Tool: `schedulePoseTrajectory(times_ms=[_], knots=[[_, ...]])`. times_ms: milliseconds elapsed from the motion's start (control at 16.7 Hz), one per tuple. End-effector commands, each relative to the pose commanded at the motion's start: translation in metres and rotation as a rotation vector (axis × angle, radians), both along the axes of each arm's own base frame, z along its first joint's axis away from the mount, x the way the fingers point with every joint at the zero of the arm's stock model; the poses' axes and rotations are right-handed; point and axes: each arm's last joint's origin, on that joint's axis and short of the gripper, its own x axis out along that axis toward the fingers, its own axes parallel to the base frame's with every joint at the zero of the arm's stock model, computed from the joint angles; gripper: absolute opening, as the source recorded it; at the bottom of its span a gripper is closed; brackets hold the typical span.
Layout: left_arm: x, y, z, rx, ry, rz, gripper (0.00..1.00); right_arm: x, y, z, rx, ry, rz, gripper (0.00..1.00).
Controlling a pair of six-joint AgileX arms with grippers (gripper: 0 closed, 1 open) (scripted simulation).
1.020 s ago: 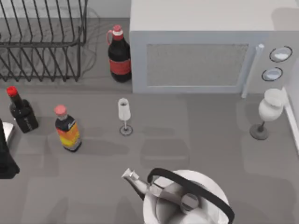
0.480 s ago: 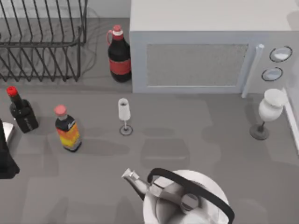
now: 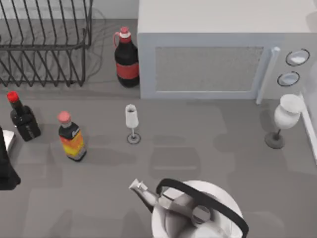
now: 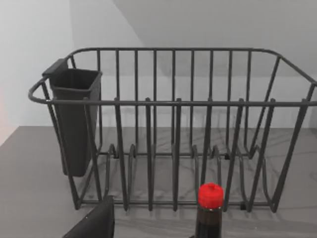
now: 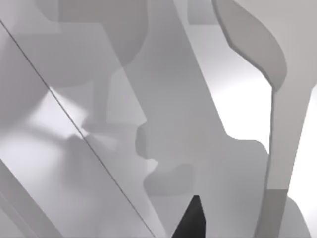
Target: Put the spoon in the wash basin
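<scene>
My left end effector [image 3: 6, 163] at surface's [image 3: 223, 158] left edge, cut off; cannot tell finger state. White kettle with black handle [image 3: 198, 213] cropped at bottom edge.

The kettle [image 3: 195, 210] at six o'clock is running off the picture's edge. My left arm [image 3: 6, 163] at nine o'clock is getting cut off too.

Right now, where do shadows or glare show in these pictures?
Top view: soft grey shadows lie on the table beside the small wine glass and the orange-labelled bottle. Left wrist view: the dish rack casts thin lines on its floor. Right wrist view: pale overlapping shapes, bright patches, nothing identifiable.
</scene>
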Motion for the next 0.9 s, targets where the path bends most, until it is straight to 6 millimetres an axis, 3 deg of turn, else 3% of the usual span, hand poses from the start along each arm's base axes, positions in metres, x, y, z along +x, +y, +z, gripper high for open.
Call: schedulePoseTrajectory(times_ms=[540,900], knots=[[0.0,0.0,0.0,0.0,0.0,0.0,1.0,0.0,0.0,0.0,0.0,0.0,0.0,0.98],[0.0,0.0,0.0,0.0,0.0,0.0,1.0,0.0,0.0,0.0,0.0,0.0,0.0,1.0]])
